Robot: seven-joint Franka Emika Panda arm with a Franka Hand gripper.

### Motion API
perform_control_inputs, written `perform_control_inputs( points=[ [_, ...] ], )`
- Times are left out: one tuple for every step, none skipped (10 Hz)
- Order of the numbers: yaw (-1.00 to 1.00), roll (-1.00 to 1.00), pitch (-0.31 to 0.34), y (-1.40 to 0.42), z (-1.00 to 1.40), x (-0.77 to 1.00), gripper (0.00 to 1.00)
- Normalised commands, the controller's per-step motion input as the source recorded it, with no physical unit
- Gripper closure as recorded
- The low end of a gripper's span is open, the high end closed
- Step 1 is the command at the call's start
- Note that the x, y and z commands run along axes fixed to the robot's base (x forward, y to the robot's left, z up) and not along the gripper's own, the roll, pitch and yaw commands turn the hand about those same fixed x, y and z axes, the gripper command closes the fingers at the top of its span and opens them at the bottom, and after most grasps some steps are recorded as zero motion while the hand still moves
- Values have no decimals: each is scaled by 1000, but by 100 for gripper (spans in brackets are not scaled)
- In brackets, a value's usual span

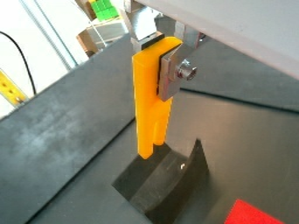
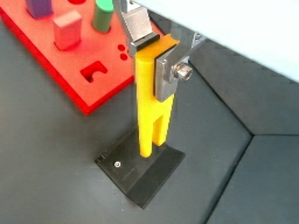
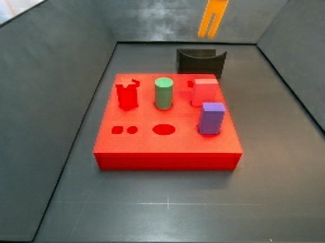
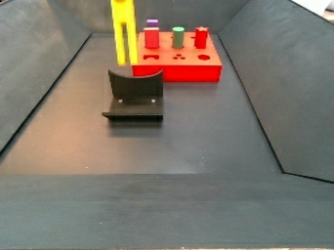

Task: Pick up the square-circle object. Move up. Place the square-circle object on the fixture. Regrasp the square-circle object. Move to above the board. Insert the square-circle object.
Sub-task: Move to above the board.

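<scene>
The square-circle object (image 1: 149, 105) is a slim yellow-orange piece that hangs upright with its two prongs pointing down. My gripper (image 1: 158, 57) is shut on its upper end, and in the wrist view with the board the gripper (image 2: 158, 59) again has a silver finger on each flat side. The prong tips hang just above the fixture (image 2: 140, 171), a small black block, and appear apart from it. In both side views only the piece (image 3: 215, 17) (image 4: 121, 29) shows over the fixture (image 3: 200, 63) (image 4: 135, 95); the gripper is cut off above. The red board (image 3: 165, 142) lies beside the fixture.
On the board stand a red notched peg (image 3: 127, 95), a green cylinder (image 3: 164, 92), a red block (image 3: 203, 90) and a purple block (image 3: 212, 118); small holes and a larger round hole (image 3: 164, 129) lie near its front. Grey sloping walls enclose the dark floor.
</scene>
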Motion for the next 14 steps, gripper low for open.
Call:
perform_control_inputs(
  points=[
    [54, -60, 126, -96, 1000, 97, 100],
    [46, -64, 123, -87, 1000, 94, 100],
    [37, -64, 129, -65, 948, 82, 100],
    [34, -65, 132, -47, 792, 66, 100],
    [32, -66, 135, -26, 586, 45, 100],
    [31, -66, 133, -23, 483, 42, 100],
    [29, -61, 139, -18, 279, 37, 100],
    [31, -61, 140, -18, 181, 34, 100],
    [1000, -263, 5, -1000, 152, -851, 100],
    [1000, -254, -7, -1000, 166, -855, 100],
    [1000, -246, -33, -1000, 163, -883, 100],
    [1000, -248, -54, -1000, 156, -911, 100],
    [1000, -242, -63, -1000, 167, -910, 100],
    [1000, -227, -85, -1000, 169, -921, 100]
  ],
)
